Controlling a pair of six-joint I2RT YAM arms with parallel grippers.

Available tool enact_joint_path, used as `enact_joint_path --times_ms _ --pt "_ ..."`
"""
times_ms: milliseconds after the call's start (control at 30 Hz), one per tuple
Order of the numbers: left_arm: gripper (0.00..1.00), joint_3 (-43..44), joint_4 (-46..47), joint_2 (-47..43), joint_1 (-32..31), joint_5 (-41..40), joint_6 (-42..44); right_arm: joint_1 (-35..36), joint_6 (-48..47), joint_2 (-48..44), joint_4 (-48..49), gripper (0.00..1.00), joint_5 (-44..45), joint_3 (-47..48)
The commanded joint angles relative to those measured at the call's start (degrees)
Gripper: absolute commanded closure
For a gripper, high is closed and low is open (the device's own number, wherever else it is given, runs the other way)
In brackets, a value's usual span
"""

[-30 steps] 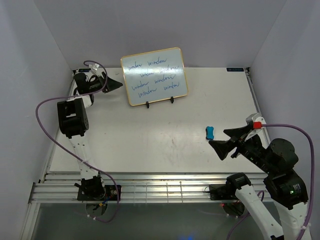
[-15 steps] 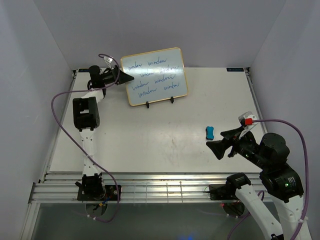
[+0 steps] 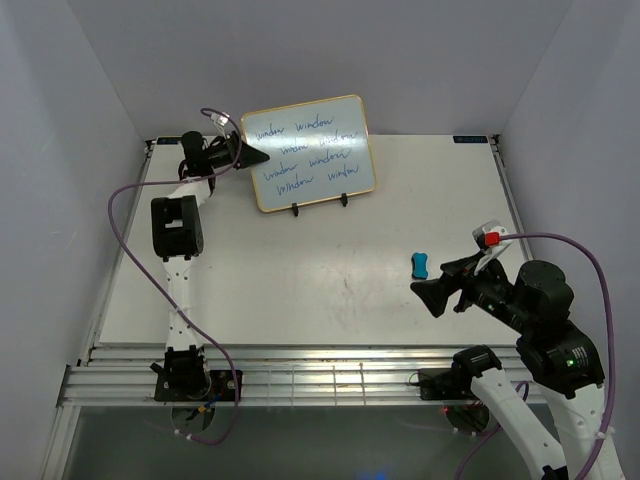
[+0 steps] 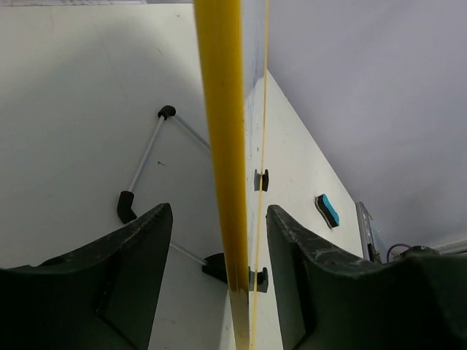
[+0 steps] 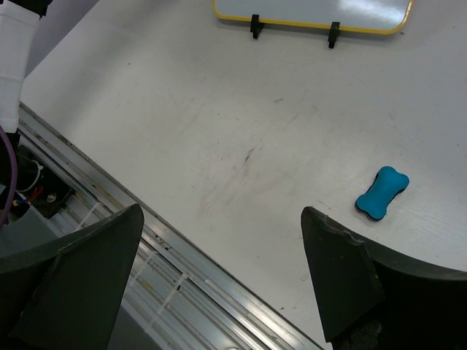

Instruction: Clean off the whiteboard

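The whiteboard (image 3: 310, 150) stands propped on its easel at the back of the table, with blue handwriting across its face. My left gripper (image 3: 255, 153) straddles the board's left edge. In the left wrist view the yellow frame edge (image 4: 221, 109) runs between the two fingers of that gripper (image 4: 219, 211), with a gap on each side, so it is open. The blue eraser (image 3: 420, 265) lies flat on the table at the right. My right gripper (image 3: 428, 278) hovers open and empty just in front of the eraser (image 5: 381, 192). The right wrist view also shows the board's lower edge (image 5: 314, 11).
The wire easel stand (image 4: 149, 149) props the board from behind, and its black feet (image 3: 320, 207) clip the bottom edge. A grooved metal rail (image 5: 168, 270) runs along the table's near edge. White walls close in at the back and both sides.
My left gripper swung right from beside the board onto its left edge, and its jaws have narrowed around it. My right gripper lowered slightly, near the eraser.
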Motion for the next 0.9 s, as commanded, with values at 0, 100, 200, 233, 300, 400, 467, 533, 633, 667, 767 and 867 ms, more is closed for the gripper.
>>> enact_joint_path --times_ms 0,100,200,233,300,400,467,533,633,667,767,867 --pt "0.35 2.9 1.4 -1.0 -0.1 0.3 -0.3 0.2 -1.2 0.6 0.8 0.06 -1.1 -0.4" --pt "0.36 3.8 1.4 -0.7 -0.5 0.1 -0.5 0.3 -1.3 0.7 0.8 0.04 -1.4 -0.6" --pt "0.4 4.4 1.3 -0.2 -0.6 -0.5 -0.8 0.3 -1.6 1.2 0.2 0.0 -1.9 -0.3" --pt "0.4 4.6 1.3 0.1 -0.7 -0.3 -1.2 0.3 -1.8 1.3 0.1 0.0 -2.1 -0.2" --pt "0.5 5.3 1.4 0.5 -0.8 0.0 -1.4 0.3 -2.0 1.7 -0.5 0.0 -2.3 0.3" --pt "0.6 5.3 1.4 0.5 -1.1 0.2 -1.4 0.2 -2.0 1.6 -0.5 0.0 -2.1 0.2" --pt "0.65 5.3 1.4 0.5 -1.3 0.1 -1.3 0.3 -2.0 1.5 -0.4 0.0 -2.2 0.3" --pt "0.86 5.5 1.3 0.4 -1.4 0.1 -1.4 0.3 -1.9 1.6 -0.5 0.04 -2.5 0.2" --pt "0.9 5.0 1.6 0.1 -1.5 0.6 -1.5 0.3 -1.9 1.4 -0.7 0.04 -2.5 0.4" --pt "1.0 4.6 2.0 -0.2 -1.6 0.6 -1.4 0.3 -1.9 1.3 -0.9 0.04 -2.5 0.4" --pt "1.0 2.0 4.3 -1.5 -1.5 0.0 -1.5 0.3 -1.7 0.8 -0.6 0.04 -2.6 0.4" --pt "1.0 0.8 6.5 -2.0 -1.6 0.0 -1.9 0.3 -1.7 0.6 -0.5 0.04 -3.0 0.5"
